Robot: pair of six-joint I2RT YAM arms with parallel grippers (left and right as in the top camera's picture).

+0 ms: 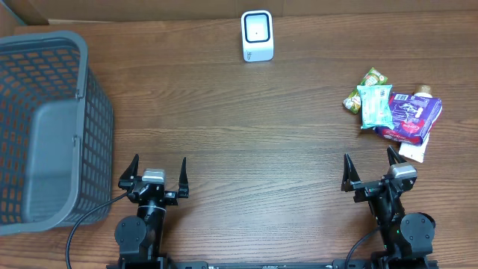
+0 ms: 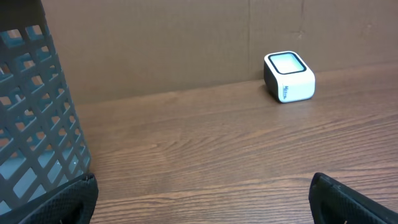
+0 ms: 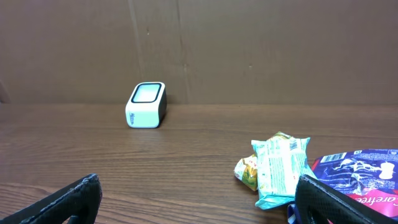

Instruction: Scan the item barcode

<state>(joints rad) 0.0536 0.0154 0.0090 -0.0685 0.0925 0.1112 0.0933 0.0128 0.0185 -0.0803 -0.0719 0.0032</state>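
A white barcode scanner with a blue-lit face stands at the back middle of the table; it also shows as the scanner and the scanner. Packets lie at the right: a teal packet, a purple packet and a small yellow-green packet. My left gripper is open near the front left, with nothing between its fingers. My right gripper is open near the front right, just short of the packets.
A large grey mesh basket fills the left side of the table. A brown cardboard wall runs along the back edge. Bare wooden table lies between the grippers and the scanner.
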